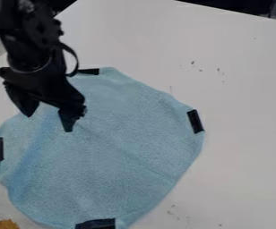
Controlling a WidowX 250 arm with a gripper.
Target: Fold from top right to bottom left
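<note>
One claw point(47, 123) over blue cloth point(116, 156)

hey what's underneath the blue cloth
The cloth lies on a white table, which shows around its edges; anything else beneath is covered, so I can't tell.

There was one light blue, roughly rounded fabric cloth point(122, 152) with four short, black, rectangular strips point(195, 121). There was one smooth white table point(242, 112), one black jointed robot arm point(29, 49), one black gripper point(47, 120) with two tapered fingers point(67, 120), and one small orange-brown object point(7, 224).
</note>
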